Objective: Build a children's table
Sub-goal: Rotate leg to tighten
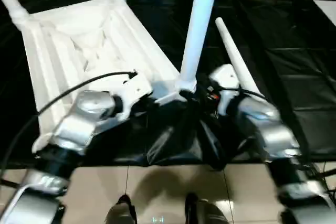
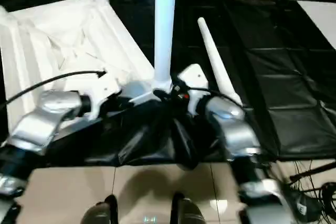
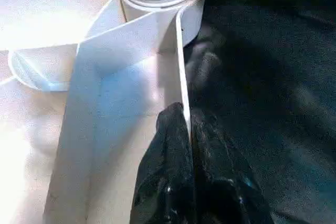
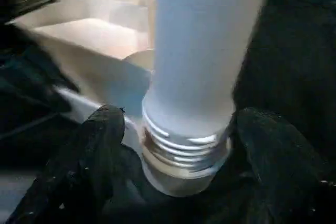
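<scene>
We see the tabletop (image 1: 100,45) lying underside-up in the upper left of the head view, and at its near corner, centre frame, an upright leg (image 1: 199,24) stands with its threaded end in the corner socket (image 3: 189,9); a spare leg (image 1: 236,59) lies just right of it on the black sheet (image 1: 294,77). Our left gripper (image 3: 188,129) is pinched on the tabletop's rim and our right gripper (image 4: 173,150) is spread around the leg's threaded base, so we judge the step goes best by steadying the rim and turning the leg squarely until its threads seat. We find no readable writing or brand.
</scene>
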`<state>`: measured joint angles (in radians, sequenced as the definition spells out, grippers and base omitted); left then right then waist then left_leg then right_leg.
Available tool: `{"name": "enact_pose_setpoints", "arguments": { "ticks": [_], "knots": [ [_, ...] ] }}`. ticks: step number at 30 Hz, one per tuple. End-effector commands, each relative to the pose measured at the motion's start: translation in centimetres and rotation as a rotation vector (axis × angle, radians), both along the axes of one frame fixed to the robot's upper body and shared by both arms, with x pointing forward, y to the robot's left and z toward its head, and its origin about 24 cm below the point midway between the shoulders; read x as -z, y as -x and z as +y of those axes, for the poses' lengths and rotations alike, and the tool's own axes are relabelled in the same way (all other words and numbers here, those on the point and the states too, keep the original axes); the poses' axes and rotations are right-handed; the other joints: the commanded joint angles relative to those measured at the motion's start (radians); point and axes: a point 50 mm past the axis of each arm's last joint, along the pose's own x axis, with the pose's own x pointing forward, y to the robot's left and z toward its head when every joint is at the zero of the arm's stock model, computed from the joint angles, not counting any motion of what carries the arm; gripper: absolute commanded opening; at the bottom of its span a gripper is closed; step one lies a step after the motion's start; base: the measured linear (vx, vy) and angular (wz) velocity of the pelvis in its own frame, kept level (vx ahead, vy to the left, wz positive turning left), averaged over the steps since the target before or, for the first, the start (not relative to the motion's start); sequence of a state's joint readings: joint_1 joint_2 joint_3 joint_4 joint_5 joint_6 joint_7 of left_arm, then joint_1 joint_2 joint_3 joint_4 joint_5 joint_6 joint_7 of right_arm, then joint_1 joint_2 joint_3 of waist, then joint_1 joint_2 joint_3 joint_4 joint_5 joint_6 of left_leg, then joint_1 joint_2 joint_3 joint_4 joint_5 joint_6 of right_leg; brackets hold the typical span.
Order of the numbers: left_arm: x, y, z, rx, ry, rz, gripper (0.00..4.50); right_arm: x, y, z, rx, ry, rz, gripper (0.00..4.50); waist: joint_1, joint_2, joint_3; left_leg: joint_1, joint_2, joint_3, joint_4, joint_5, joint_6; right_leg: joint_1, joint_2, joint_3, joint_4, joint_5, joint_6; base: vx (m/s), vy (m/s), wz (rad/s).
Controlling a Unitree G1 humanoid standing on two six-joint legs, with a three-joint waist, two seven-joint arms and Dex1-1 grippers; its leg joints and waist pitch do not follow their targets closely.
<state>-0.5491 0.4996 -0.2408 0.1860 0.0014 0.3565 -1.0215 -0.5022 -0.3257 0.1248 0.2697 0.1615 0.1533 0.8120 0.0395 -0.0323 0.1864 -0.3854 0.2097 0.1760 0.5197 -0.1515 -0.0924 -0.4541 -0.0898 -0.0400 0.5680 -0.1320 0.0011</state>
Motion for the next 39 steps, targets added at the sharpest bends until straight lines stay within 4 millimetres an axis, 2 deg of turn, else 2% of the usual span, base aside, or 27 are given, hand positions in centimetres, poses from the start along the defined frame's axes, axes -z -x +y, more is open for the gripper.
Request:
{"name": "enact_pose_setpoints", "arguments": {
  "ticks": [1,2,3,4,5,6,7,8,11,13,14,18,21,24,26,29,32,39],
  "knots": [
    [1.1,1.1,-0.7,0.108,-0.024,0.063,0.0,-0.2,0.8,0.3,-0.101,0.01,0.013,3.69,-0.001,-0.001,-0.058,0.018,0.009,0.021,-0.038,-0.156,0.093,0.045,-0.023,0.035,-0.055,-0.23,-0.208,0.091,-0.015,0.09],
    [1.0,1.2,-0.5,0.12,-0.028,0.058,0.0,-0.4,0.9,0.2,-0.111,0.016,0.003,3.69,-0.003,-0.001,-0.059,0.017,0.009,0.022,-0.034,-0.138,0.097,0.047,-0.022,0.036,-0.048,-0.194,-0.221,0.092,-0.002,0.08],
    [0.8,1.3,-0.5,0.13,-0.028,0.054,0.0,-0.6,0.9,0.1,-0.112,0.019,-0.007,3.69,-0.004,-0.005,-0.051,0.013,0.008,0.022,-0.033,-0.118,0.101,0.046,-0.02,0.036,-0.044,-0.162,-0.229,0.089,0.012,0.01],
    [0.7,1.4,-0.4,0.13,-0.023,0.054,0.0,-0.8,0.9,0.1,-0.112,0.014,-0.011,3.69,-0.005,-0.001,-0.056,0.013,0.005,0.021,-0.028,-0.045,0.114,0.055,-0.018,0.034,-0.026,-0.05,-0.256,0.089,0.012,0.01],
    [0.7,1.4,-0.3,0.129,-0.021,0.054,0.0,-1.0,0.9,0.1,-0.113,0.011,-0.014,3.69,-0.006,-0.001,-0.057,0.012,0.003,0.021,-0.025,-0.027,0.12,0.057,-0.016,0.034,-0.022,-0.012,-0.264,0.079,0.023,-0.02],
    [0.6,1.5,-0.3,0.133,-0.018,0.05,0.0,-1.2,0.8,0.1,-0.111,0.018,-0.027,3.69,-0.009,-0.002,-0.051,0.008,0.003,0.019,-0.025,-0.004,0.128,0.06,-0.016,0.033,-0.017,0.038,-0.275,0.068,0.034,-0.04],
    [0.5,1.5,-0.3,0.133,-0.016,0.051,0.0,-1.3,0.8,0.1,-0.116,0.024,-0.034,3.69,-0.011,-0.003,-0.052,0.009,0.001,0.018,-0.023,-0.002,0.133,0.064,-0.016,0.033,-0.014,0.06,-0.278,0.068,0.034,-0.04],
    [0.5,1.6,-0.2,0.135,-0.014,0.051,0.0,-1.4,0.8,0.1,-0.12,0.028,-0.039,3.69,-0.012,-0.004,-0.049,0.013,0.001,0.02,-0.023,-0.005,0.137,0.06,-0.014,0.034,-0.015,0.067,-0.28,0.051,0.036,0.0],
    [0.4,1.8,-0.1,0.145,-0.013,0.053,0.0,-1.5,0.7,0.2,-0.128,0.033,-0.042,3.69,-0.015,-0.003,-0.042,0.017,0.003,0.022,-0.023,-0.01,0.149,0.061,-0.017,0.035,-0.015,0.064,-0.288,0.0,0.0,0.0],
    [0.5,2.0,0.0,0.152,-0.018,0.057,0.0,-1.2,0.7,0.2,-0.151,0.048,-0.035,3.69,-0.014,-0.006,-0.035,0.016,0.005,0.023,-0.026,-0.039,0.143,0.063,-0.023,0.036,-0.02,0.008,-0.282,0.0,0.0,0.0],
    [0.5,2.0,0.0,0.155,-0.019,0.058,0.0,-1.1,0.8,0.2,-0.16,0.05,-0.028,3.69,-0.013,-0.007,-0.03,0.014,0.004,0.022,-0.029,-0.077,0.128,0.064,-0.026,0.037,-0.026,-0.067,-0.268,0.0,0.0,0.0],
    [0.4,2.1,0.0,0.161,-0.02,0.059,0.0,-0.9,0.5,0.5,-0.164,0.049,-0.026,3.69,-0.013,-0.004,-0.027,0.018,0.007,0.021,-0.033,-0.116,0.098,0.061,-0.03,0.038,-0.032,-0.145,-0.256,0.0,0.0,0.0],
    [0.3,2.0,0.0,0.164,-0.022,0.057,0.0,-0.7,0.3,0.7,-0.155,0.044,-0.029,3.69,-0.012,-0.001,-0.03,0.019,0.006,0.021,-0.03,-0.076,0.1,0.063,-0.027,0.038,-0.025,-0.082,-0.269,0.0,0.0,0.0],
    [0.3,2.0,-0.1,0.169,-0.022,0.057,0.0,-0.5,-0.1,1.1,-0.147,0.04,-0.024,3.36,-0.014,0.0,-0.031,0.02,0.004,0.023,-0.025,-0.04,0.117,0.064,-0.023,0.039,-0.018,-0.011,-0.289,0.0,0.0,0.0],
    [0.4,2.0,-0.1,0.171,-0.024,0.059,0.0,-0.4,-0.2,1.2,-0.149,0.04,-0.022,3.32,-0.014,0.001,-0.031,0.02,0.004,0.024,-0.025,-0.042,0.121,0.065,-0.024,0.039,-0.018,-0.008,-0.295,0.0,0.0,0.0],
    [0.4,2.0,-0.1,0.173,-0.026,0.061,0.0,-0.3,-0.4,1.3,-0.149,0.037,-0.02,2.99,-0.013,0.0,-0.032,0.02,0.004,0.024,-0.024,-0.039,0.126,0.067,-0.024,0.039,-0.016,0.0,-0.301,0.0,0.0,0.0],
    [0.5,2.0,-0.1,0.17,-0.026,0.065,0.0,-0.2,-0.6,1.5,-0.15,0.031,-0.019,2.77,-0.013,-0.001,-0.032,0.021,0.005,0.024,-0.025,-0.055,0.124,0.067,-0.025,0.039,-0.018,-0.026,-0.3,0.0,0.0,0.0],
    [0.7,2.0,0.1,0.154,-0.029,0.076,0.0,0.3,-0.6,1.5,-0.145,0.035,-0.007,2.72,-0.013,0.001,-0.033,0.022,0.005,0.025,-0.024,-0.05,0.124,0.067,-0.024,0.04,-0.016,-0.015,-0.302,0.0,0.0,0.0]
  ]
}}
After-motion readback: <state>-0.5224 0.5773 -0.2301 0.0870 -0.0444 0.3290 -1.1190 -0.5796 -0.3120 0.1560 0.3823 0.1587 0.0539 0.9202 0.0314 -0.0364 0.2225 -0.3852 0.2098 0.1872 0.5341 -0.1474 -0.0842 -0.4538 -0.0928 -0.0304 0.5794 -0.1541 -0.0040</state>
